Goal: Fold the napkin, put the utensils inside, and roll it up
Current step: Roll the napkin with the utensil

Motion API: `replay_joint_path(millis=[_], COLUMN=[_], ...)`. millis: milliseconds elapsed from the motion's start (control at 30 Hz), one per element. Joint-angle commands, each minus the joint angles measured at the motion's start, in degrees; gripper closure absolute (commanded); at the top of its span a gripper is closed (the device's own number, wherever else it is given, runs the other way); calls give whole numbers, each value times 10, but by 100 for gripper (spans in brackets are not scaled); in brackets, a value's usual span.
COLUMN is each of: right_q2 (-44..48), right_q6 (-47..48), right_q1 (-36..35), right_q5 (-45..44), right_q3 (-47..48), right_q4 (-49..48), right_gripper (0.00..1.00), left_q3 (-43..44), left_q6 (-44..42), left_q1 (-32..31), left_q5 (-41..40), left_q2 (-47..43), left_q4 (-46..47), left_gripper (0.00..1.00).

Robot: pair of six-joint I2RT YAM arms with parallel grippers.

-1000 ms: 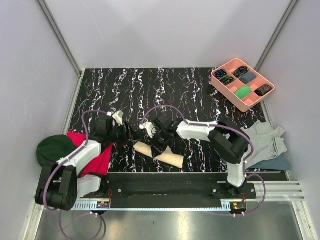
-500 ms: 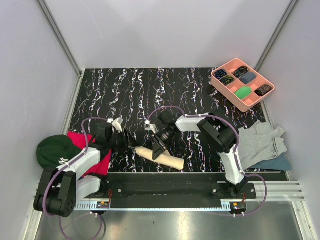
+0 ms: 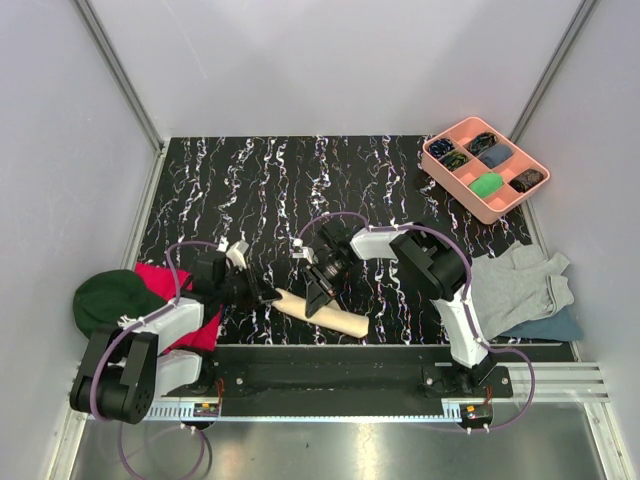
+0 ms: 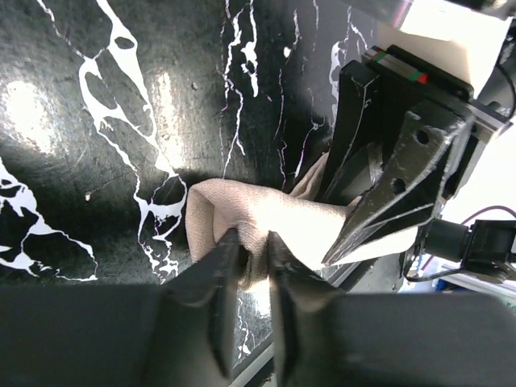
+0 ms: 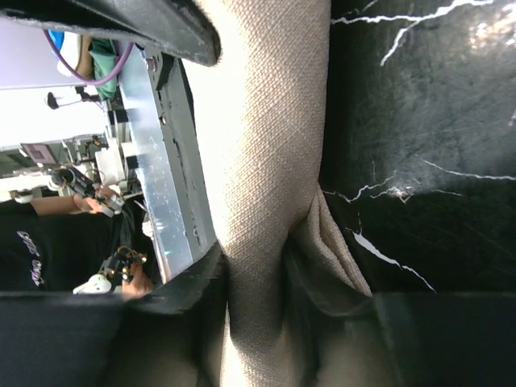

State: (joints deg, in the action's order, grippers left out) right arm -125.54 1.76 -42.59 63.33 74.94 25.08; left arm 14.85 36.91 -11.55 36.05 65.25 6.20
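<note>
The beige napkin [image 3: 338, 319] lies as a roll on the black marbled table, close to its front edge. My left gripper [image 3: 270, 295] has its fingers pinched on the roll's left end; in the left wrist view that gripper [image 4: 251, 254] has a fold of the napkin [image 4: 242, 211] between its tips. My right gripper [image 3: 313, 296] is shut around the middle of the roll, and in the right wrist view the napkin [image 5: 266, 121] runs between the fingers [image 5: 201, 278] of that gripper [image 5: 256, 282]. The utensils are hidden from view.
A red cloth [image 3: 195, 318] and a dark green cap [image 3: 108, 298] lie at the left by the left arm. Grey [image 3: 520, 280] and blue [image 3: 548, 328] cloths lie at the right. A pink compartment tray [image 3: 497, 212] sits at the back right. A metal rail [image 3: 350, 355] borders the front edge.
The napkin stayed a roll. My left gripper moved toward the front, to the roll's end and closed on it. My right gripper stayed in about the same place.
</note>
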Motion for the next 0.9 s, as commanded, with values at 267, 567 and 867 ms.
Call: replay_joint_path(millis=[267,567,867], right_q2=[87,212,269], right_q6=[-14,26,68], right_q1=[8,-45,-190], right_q5=[-149,-382,-656], right_q3=[22,-21,-101], right_q4=[11,0,-67], right_gripper=[43,34,28], left_q3=[20,54,72], left_q6=[-8,-14,-5], left_q1=[0,0,2], left_q5=[0,-13,2], left_q2=[32,68,102], left_q4=[-1,-45,-41], left_gripper=[100,100,100])
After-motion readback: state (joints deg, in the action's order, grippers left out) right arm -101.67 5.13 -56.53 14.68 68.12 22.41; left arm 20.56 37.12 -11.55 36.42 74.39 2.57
